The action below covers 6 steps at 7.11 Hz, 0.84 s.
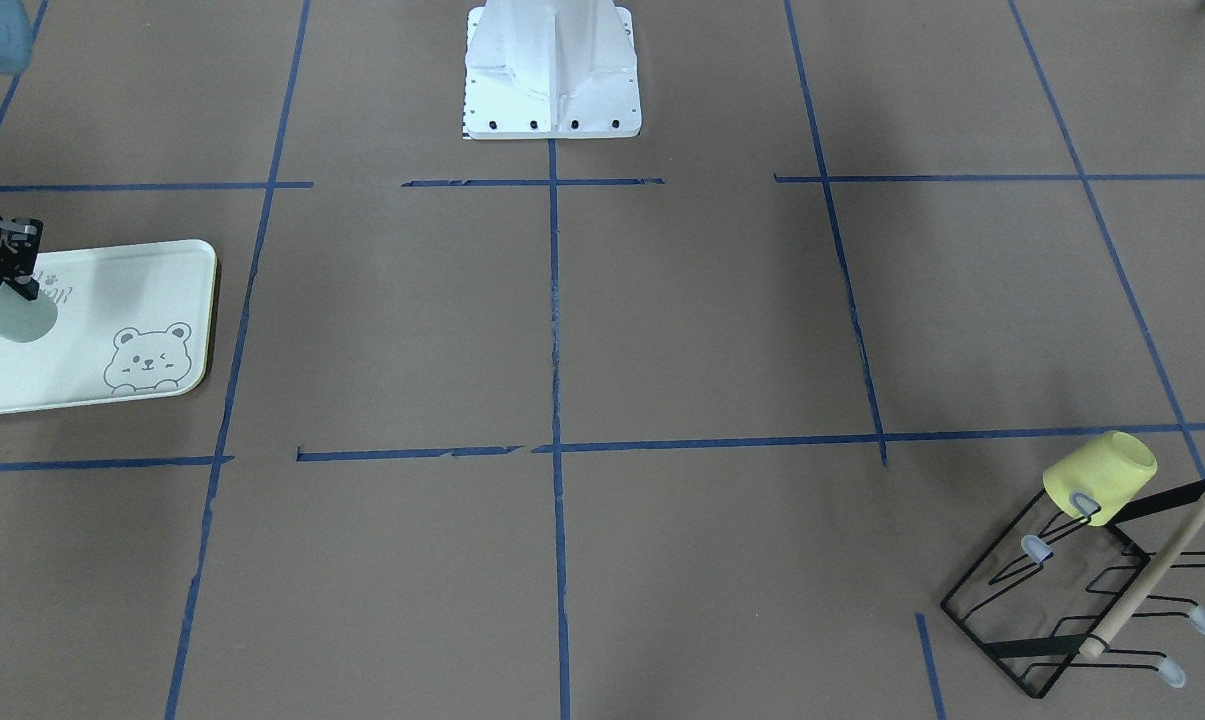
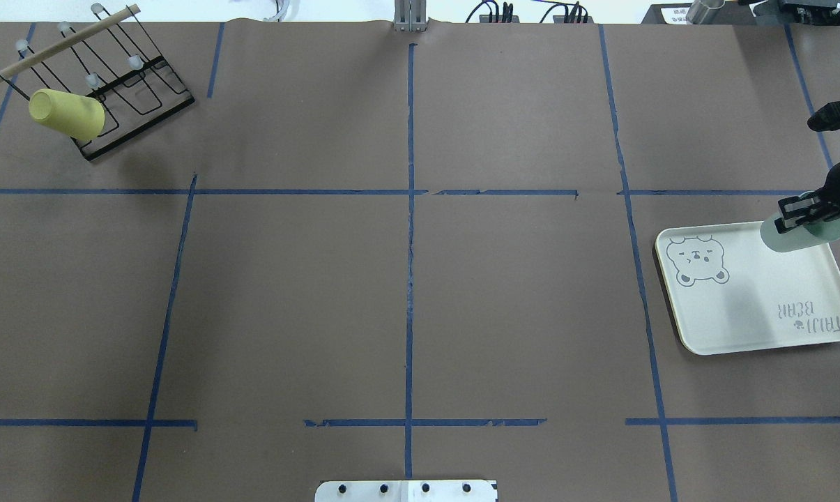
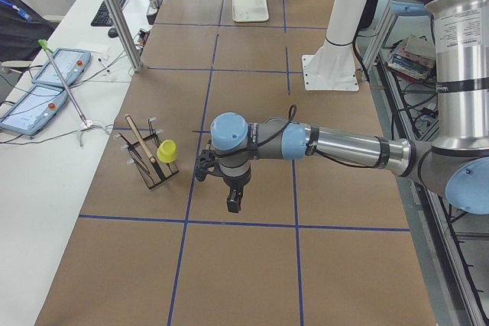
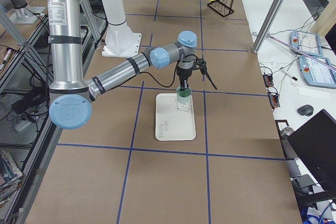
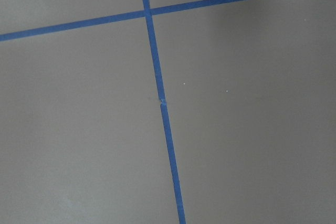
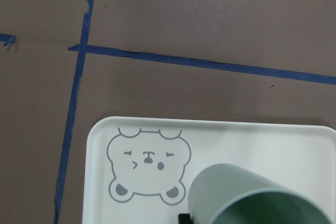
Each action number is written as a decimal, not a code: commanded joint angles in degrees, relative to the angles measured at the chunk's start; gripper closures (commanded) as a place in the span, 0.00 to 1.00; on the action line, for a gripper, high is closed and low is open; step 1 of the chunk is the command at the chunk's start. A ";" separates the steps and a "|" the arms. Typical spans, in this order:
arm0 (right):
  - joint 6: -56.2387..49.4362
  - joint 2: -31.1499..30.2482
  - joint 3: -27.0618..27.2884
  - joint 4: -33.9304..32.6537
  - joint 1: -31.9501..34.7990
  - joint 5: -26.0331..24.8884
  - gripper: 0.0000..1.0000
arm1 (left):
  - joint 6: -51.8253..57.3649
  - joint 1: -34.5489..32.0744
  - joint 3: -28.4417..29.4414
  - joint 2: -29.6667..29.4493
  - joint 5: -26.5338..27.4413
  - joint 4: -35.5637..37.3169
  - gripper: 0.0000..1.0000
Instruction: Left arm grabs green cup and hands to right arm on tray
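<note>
My right gripper (image 2: 803,215) is shut on the rim of the green cup (image 2: 802,236). It holds the cup upright over the far corner of the tray (image 2: 740,307), low above it or touching it; I cannot tell which. The gripper (image 1: 7,283), cup (image 1: 17,315) and tray (image 1: 112,290) also show at the left edge of the front-facing view. The right wrist view shows the cup (image 6: 252,198) beside the bear drawing on the tray (image 6: 100,182). My left gripper (image 3: 232,202) shows only in the exterior left view, above bare table; I cannot tell if it is open or shut.
A yellow cup (image 2: 67,113) hangs on a black wire rack (image 2: 141,77) at the far left corner. The robot's white base (image 1: 552,70) stands at the near edge. Blue tape lines cross the brown table. The left wrist view shows only table and tape.
</note>
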 commanded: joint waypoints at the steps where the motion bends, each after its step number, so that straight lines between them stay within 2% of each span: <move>1: 7.74 -1.54 -3.42 8.64 -4.59 -3.08 0.99 | -0.12 -0.08 0.13 -0.17 -0.13 -0.09 0.00; 2: 7.85 -2.07 -3.68 8.39 -7.23 -4.58 0.96 | -0.20 -0.08 0.30 -0.35 -0.14 -0.09 0.00; 4: 7.85 -4.44 -3.86 8.73 -8.92 -4.77 0.82 | -0.56 -0.08 0.39 -0.44 -0.14 -0.09 0.00; 5: 7.85 -4.36 -4.55 8.74 -10.06 -5.30 0.68 | -0.56 -0.08 0.30 -0.44 -0.14 -0.09 0.00; 6: 7.85 -4.36 -4.82 8.74 -10.59 -5.82 0.47 | -0.56 -0.08 0.30 -0.53 -0.14 -0.09 0.00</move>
